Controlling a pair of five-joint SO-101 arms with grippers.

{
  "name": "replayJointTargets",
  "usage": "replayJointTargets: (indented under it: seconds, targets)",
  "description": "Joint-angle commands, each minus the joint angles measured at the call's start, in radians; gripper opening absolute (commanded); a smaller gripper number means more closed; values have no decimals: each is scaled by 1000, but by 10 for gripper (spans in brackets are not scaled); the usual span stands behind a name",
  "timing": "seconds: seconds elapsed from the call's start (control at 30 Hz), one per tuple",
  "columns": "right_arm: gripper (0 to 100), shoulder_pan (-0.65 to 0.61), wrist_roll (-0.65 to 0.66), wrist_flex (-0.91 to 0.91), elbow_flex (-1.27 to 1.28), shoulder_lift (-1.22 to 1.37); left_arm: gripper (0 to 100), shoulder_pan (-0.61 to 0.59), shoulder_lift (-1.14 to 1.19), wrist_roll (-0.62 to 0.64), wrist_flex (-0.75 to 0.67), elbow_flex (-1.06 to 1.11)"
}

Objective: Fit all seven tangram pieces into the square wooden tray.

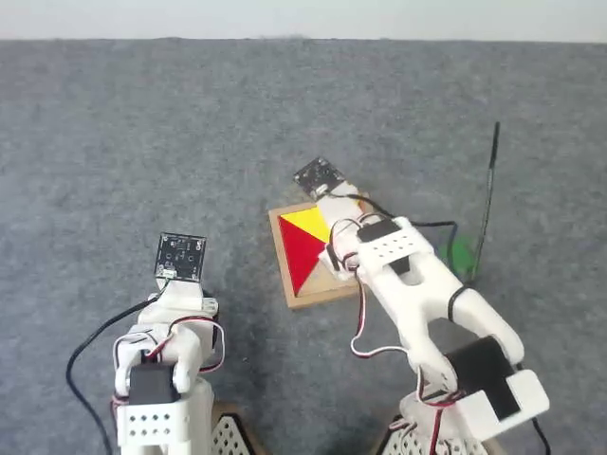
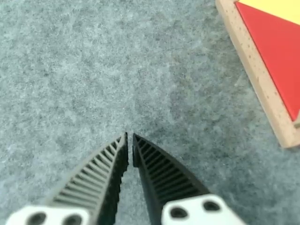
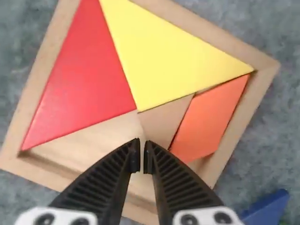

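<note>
Grey carpet (image 1: 142,123) under tray (image 1: 284,266); pale wall (image 1: 303,17) behind.

The square wooden tray (image 1: 281,261) lay near the middle of the gray tabletop (image 1: 142,123). It held a red triangle (image 1: 303,251), with a yellow triangle (image 1: 308,223) touching it at 12 o'clock. The right arm (image 1: 417,284) stretched in from 5 o'clock, covering the tray's 3 o'clock side. The left arm (image 1: 161,370) stood at the tray's 8 o'clock, well apart.
</note>
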Motion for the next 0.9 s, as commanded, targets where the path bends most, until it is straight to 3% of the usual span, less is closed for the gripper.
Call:
replayJointTargets:
  seconds: [0.0,0.53,0.87]
  targets:
    - [37,16,6,-19,-60,-2,21,5,-17,-2,3,-10]
    - [37,91,8,-15,-144,96,21,5,-17,-2,3,-10]
    - [37,97,3,-15,-141,18,21,5,-17,-2,3,-10]
